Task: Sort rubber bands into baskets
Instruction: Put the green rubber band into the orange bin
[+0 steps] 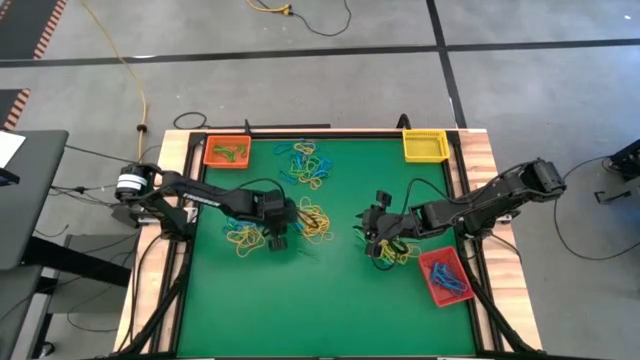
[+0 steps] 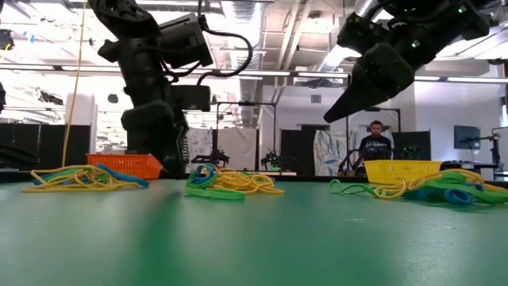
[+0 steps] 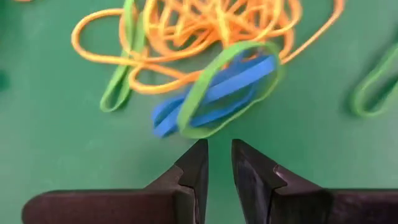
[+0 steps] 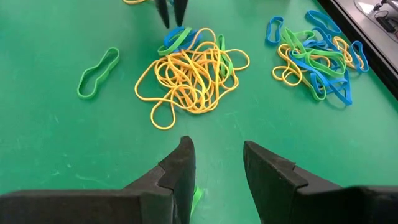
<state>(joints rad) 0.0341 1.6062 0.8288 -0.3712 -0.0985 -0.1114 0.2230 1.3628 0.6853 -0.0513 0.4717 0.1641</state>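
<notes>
1. Right now the left gripper [image 3: 219, 163] hangs low over the green table [image 1: 330, 310], jaws drawn to a narrow gap and empty; a green band [image 3: 230, 87] looped over a blue band [image 3: 214, 96] lies just beyond its tips, likely its pick.
2. Farther ahead sits the yellow tangle [image 4: 189, 78].
3. The right gripper [image 4: 217, 162] waits opposite, fingers moderately apart, empty.
4. The orange basket [image 1: 227, 152], yellow basket [image 1: 425, 145] and red basket [image 1: 444, 277] line the table's edges, probably one per colour.

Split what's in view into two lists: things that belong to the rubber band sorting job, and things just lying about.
Part of the job:
rubber bands in yellow, blue and green piles
orange basket
yellow basket
red basket
left gripper, down by a pile
right gripper, above the mat

Just lying about:
yellow cable on the floor
person in the room behind
</notes>
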